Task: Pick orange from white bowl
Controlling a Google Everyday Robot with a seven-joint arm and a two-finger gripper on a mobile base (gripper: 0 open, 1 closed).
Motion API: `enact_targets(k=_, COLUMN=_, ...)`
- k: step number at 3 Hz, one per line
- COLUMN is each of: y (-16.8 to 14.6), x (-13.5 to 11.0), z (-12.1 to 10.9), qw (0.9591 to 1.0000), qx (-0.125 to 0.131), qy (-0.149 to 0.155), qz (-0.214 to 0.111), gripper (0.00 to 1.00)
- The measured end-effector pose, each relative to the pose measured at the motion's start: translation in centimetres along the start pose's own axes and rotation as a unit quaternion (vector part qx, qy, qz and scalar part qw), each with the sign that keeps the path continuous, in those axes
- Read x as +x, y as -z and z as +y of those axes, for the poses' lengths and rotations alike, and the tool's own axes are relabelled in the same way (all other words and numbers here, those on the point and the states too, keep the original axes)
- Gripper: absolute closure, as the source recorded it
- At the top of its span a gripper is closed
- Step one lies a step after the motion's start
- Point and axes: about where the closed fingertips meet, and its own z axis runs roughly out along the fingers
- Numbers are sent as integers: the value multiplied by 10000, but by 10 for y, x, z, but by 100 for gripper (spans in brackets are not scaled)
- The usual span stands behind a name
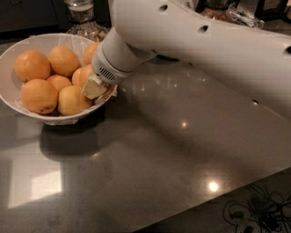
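The white bowl [13,54] stands at the table's far left and holds several oranges. Two large deep-orange ones lie at the back left [32,65] and back middle [63,60]. A bruised one [38,95] and a paler yellowish one [72,100] lie in front. My gripper [95,86] reaches down into the bowl's right side from the thick white arm [191,41]. It is pressed against a partly hidden orange [82,75] by the right rim. Another orange [91,52] behind it is mostly covered by the wrist.
Glass jars [82,13] stand behind the bowl at the table's far edge. The dark glossy tabletop [150,154] stretches to the right and front. Its front right edge drops to a floor with tangled cables [254,214].
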Motion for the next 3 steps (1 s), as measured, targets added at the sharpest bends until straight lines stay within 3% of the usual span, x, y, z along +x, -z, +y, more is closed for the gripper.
enact_targets(k=1, y=42, x=-15, z=-12, qw=9986, qx=-130, qy=228, qz=-460, gripper=100)
enact_targets(k=2, y=76, x=-24, z=-27, qw=9930, qx=-331, qy=361, qz=-1071, gripper=100)
enact_targets(k=3, y=94, x=-39, z=-26, qw=9810, qx=-747, qy=779, qz=-1611, gripper=100)
